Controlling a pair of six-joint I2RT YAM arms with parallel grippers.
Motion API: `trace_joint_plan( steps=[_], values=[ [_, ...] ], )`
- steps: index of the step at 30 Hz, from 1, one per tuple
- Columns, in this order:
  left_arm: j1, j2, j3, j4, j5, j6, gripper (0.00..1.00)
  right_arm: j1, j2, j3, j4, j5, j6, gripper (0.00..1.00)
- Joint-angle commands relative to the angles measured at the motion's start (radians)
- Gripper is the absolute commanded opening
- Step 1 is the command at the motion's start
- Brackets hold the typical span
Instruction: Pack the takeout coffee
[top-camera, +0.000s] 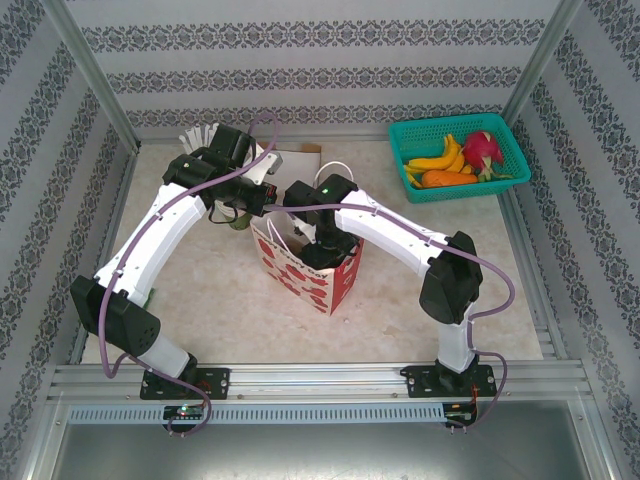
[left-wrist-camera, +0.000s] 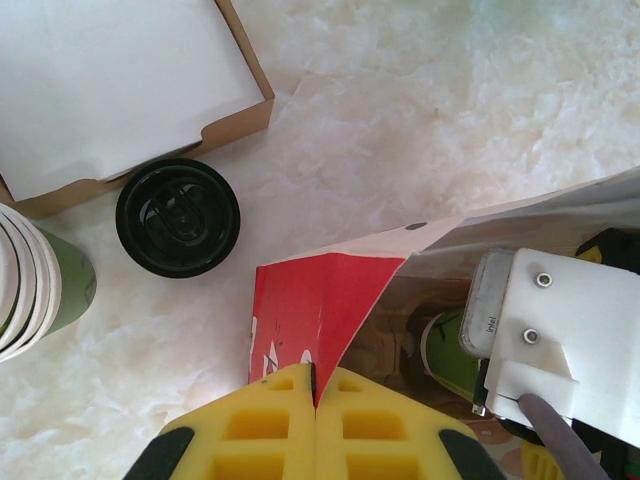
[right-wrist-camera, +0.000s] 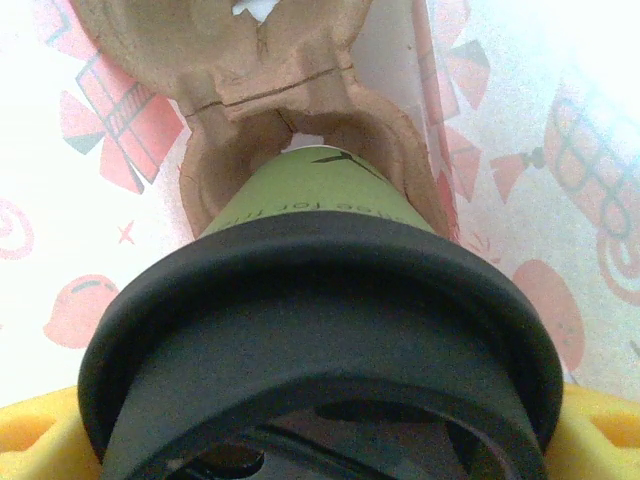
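The right gripper (right-wrist-camera: 320, 445) is clasping the takeout coffee (right-wrist-camera: 318, 200) by its black lid. Its yellow pads are standing wide apart and pressing on either side of the rim. It is reaching down inside the paper bag (top-camera: 318, 285), and the cup's green body is pointing into one socket of the brown pulp carrier (right-wrist-camera: 230, 120) lying on the bag's floor. Whether the base is seated in that socket or hanging just above it, I cannot tell.

The left gripper (left-wrist-camera: 315, 400) is pinching the bag's far rim, its fingers pressed together on the red-and-white paper, and so is holding the mouth open for the other arm.

By my reckoning the task is running well past its middle: the coffee is already inside the bag and is being placed rather than carried. What is remaining is to set the cup fully in the carrier, let go of the lid, lift the right arm out of the bag and free the rim.

Outside the bag, just beyond its far corner, a loose black lid (left-wrist-camera: 178, 217) is lying on the table beside a green cup, suggesting another cup may be waiting.
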Motion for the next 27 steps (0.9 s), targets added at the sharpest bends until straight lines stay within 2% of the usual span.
trace_joint_plan(
  steps=[1,27],
  values=[
    [0.010,-0.019,-0.002,0.024,0.024,-0.002,0.00,-0.012,-0.002,-0.018,0.008,-0.011,0.019,0.43],
    [0.010,-0.015,0.000,0.025,0.015,-0.006,0.00,-0.024,0.014,-0.077,0.054,-0.023,0.020,0.42]
  ],
)
